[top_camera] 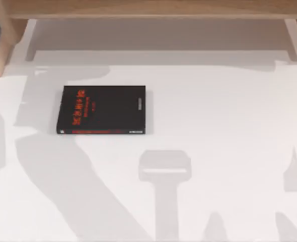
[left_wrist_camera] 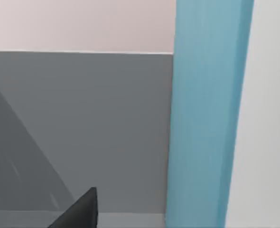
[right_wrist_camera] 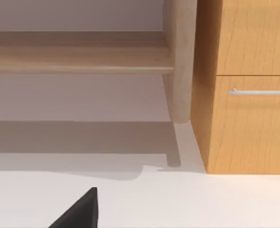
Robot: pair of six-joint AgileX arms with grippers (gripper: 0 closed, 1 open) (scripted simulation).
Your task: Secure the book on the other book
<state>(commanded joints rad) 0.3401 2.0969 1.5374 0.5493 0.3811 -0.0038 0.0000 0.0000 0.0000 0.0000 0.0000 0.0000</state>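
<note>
White table (top_camera: 214, 101), black book (top_camera: 102, 109) flat left of centre, light blue book (left_wrist_camera: 206, 114) upright beside left hand, grip unclear.

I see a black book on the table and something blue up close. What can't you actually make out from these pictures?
- Red characters on the black book, top view: too small to read.
- Light blue book, left wrist view: cut off by the picture's top and bottom edges, so where it rests is unclear.
- Both grippers: each wrist view catches just a dark corner, cut off by the edge; open or shut cannot be told.
- Wooden cabinet, right wrist view: cut off at the edge.
</note>
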